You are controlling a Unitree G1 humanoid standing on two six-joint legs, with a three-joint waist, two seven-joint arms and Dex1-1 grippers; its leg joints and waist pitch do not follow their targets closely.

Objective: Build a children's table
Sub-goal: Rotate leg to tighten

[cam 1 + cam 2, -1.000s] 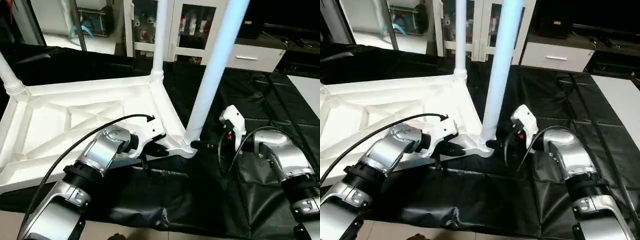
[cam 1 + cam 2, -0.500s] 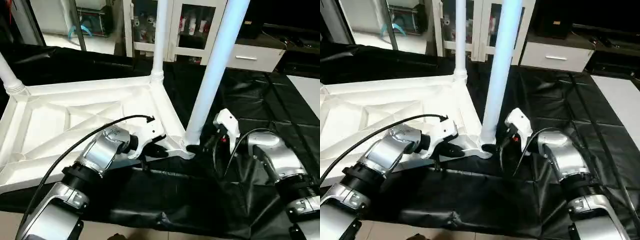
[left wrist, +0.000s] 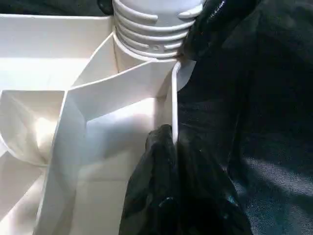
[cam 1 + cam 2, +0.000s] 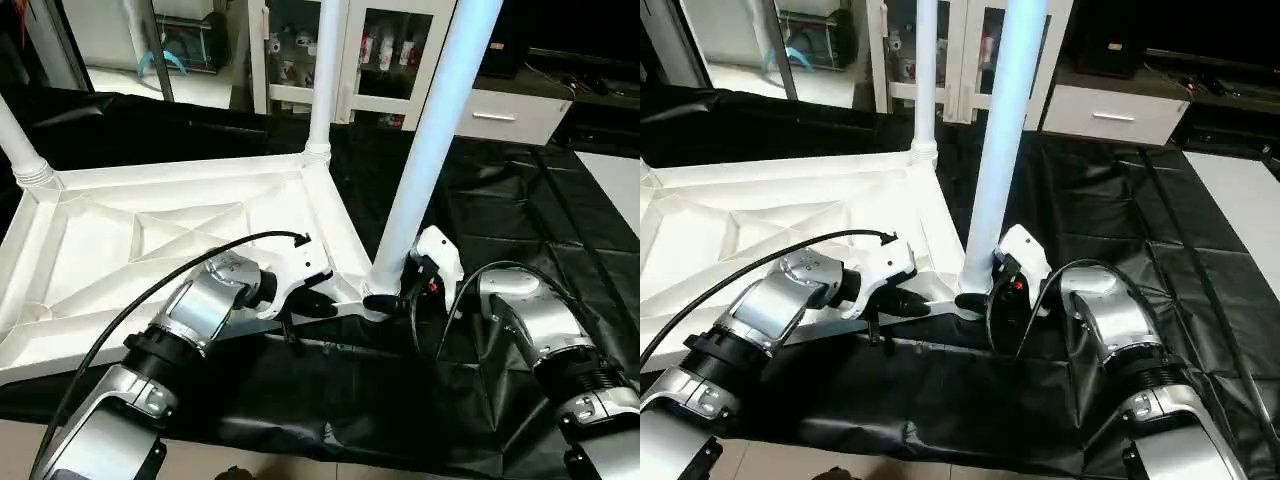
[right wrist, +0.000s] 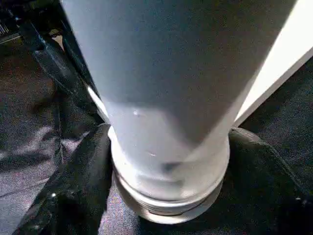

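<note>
Black sheeting covers the tabletop (image 4: 520,190), creased and slack toward the near edge, with bare cloth stretching away to the robot's right and behind the work. Beyond it stand white cabinets with glass doors (image 4: 375,55) and a low white drawer unit (image 4: 510,115).

The children's table top (image 4: 150,240) lies upside down on the robot's left half of the cloth, ribbed underside up, its near rim close to the sheet's front edge. Three legs stand upright in corner sockets: the far left leg (image 4: 18,150), the far leg (image 4: 322,90), and the near leg (image 4: 425,160) at the corner nearest the robot's right arm. The remaining near left corner socket (image 4: 35,312) has no leg in it.

The left pincer (image 4: 318,303) is closed on the thin near rim of the top, just beside the near leg's socket; the wrist view shows its black fingers (image 3: 168,196) pinching that wall, with the ribbed collar (image 3: 151,29) right ahead.

The right pincer (image 4: 985,295) sits at the foot of the near leg, jaws spread, one black finger (image 5: 73,181) on each side of the leg's base; whether they press the tube cannot be told. Its silver forearm (image 4: 535,320) lies over open cloth.
</note>
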